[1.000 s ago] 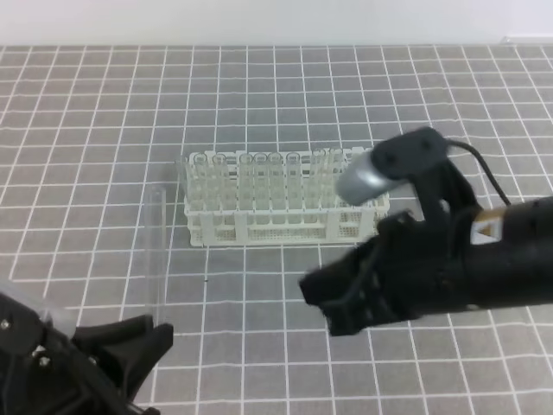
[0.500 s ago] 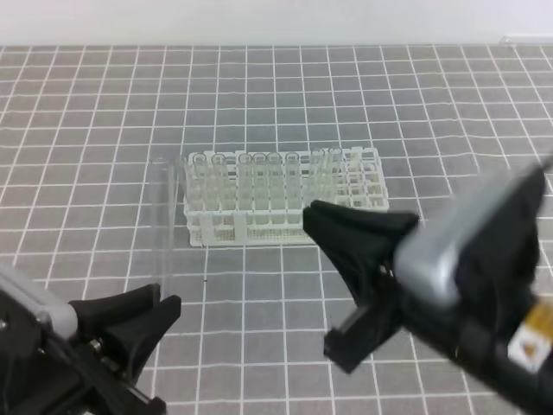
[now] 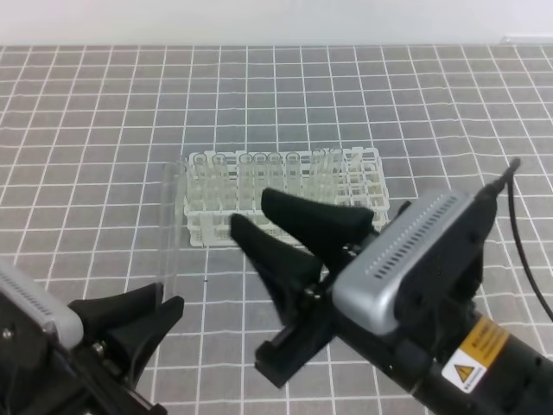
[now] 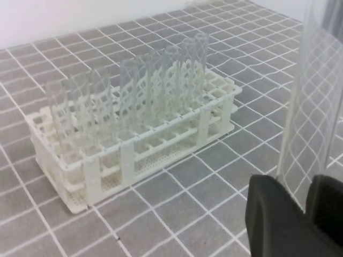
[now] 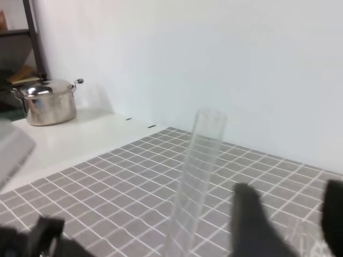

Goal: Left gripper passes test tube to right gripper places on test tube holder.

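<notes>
The test tube stands upright at the left, its lower end between the fingers of my left gripper, which is shut on it. The left wrist view shows the test tube rising from between the black fingers. My right gripper is open in front of the test tube holder, its jaws pointing left and still apart from the tube. In the right wrist view the test tube stands left of the fingers, not between them. The white test tube holder holds several clear tubes.
The grey mat with a white grid covers the table. A steel pot sits on a white counter far off in the right wrist view. A white wall lies behind the mat.
My right gripper has swung round to point left, come toward the tube and opened its jaws. My left gripper has risen slightly, keeping the tube upright.
</notes>
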